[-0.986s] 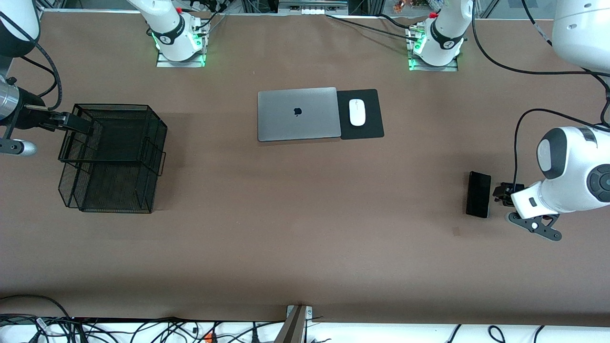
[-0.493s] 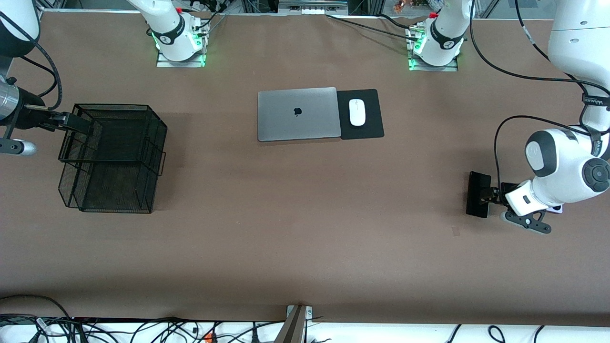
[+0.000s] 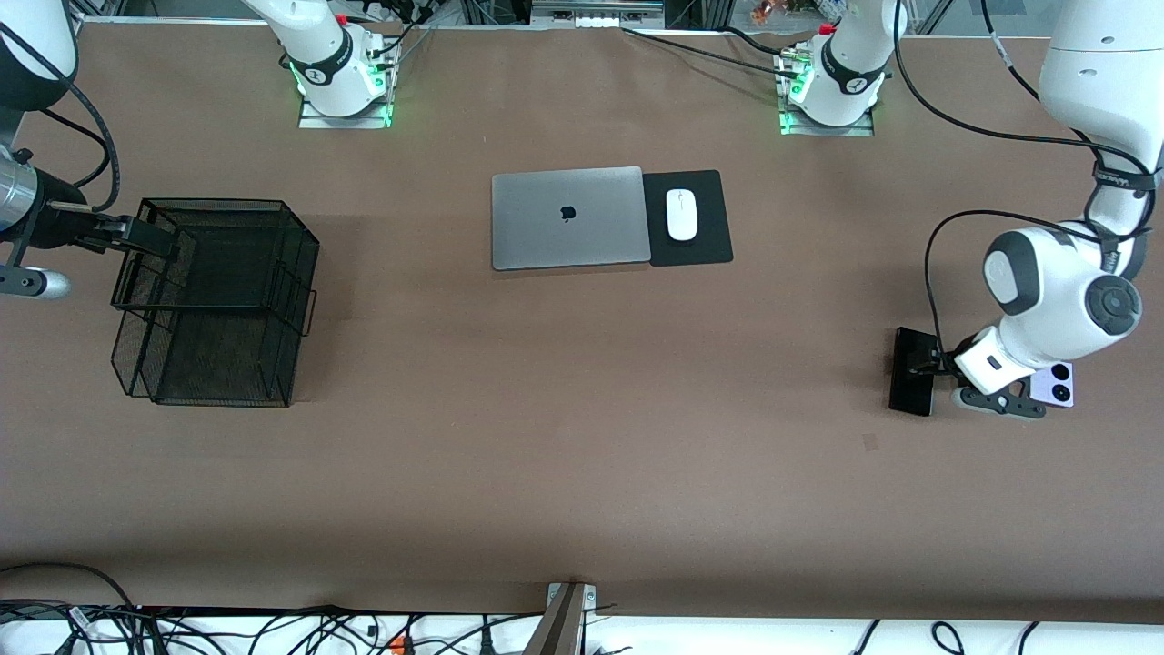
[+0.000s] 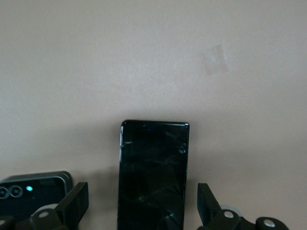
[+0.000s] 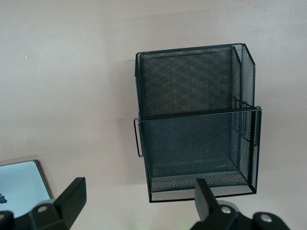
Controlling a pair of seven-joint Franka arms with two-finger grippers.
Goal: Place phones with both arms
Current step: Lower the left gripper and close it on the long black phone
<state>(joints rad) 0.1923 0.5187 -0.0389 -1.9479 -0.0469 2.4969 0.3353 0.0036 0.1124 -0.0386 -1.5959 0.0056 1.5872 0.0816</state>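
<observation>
**Left gripper low over the slab phone, right gripper over the basket**

Hanging low at the left arm's end of the table, the left gripper has its fingers spread wide, one on each side of the slab phone without touching it. In the left wrist view the slab lies flat on the table between the two fingers, its dark glass facing up.

Just beside the slab, toward the left arm's end, lies the lilac phone, mostly covered by the arm's wrist in the front view. The small black phone shows only in the left wrist view, lying beside the slab by one fingertip.

The right gripper waits over the mesh basket at the right arm's end, its fingers wide and holding nothing. The basket has two compartments.

Mid-table, nearer the bases, sit the closed laptop and, touching it, a black pad with the mouse on it.
</observation>
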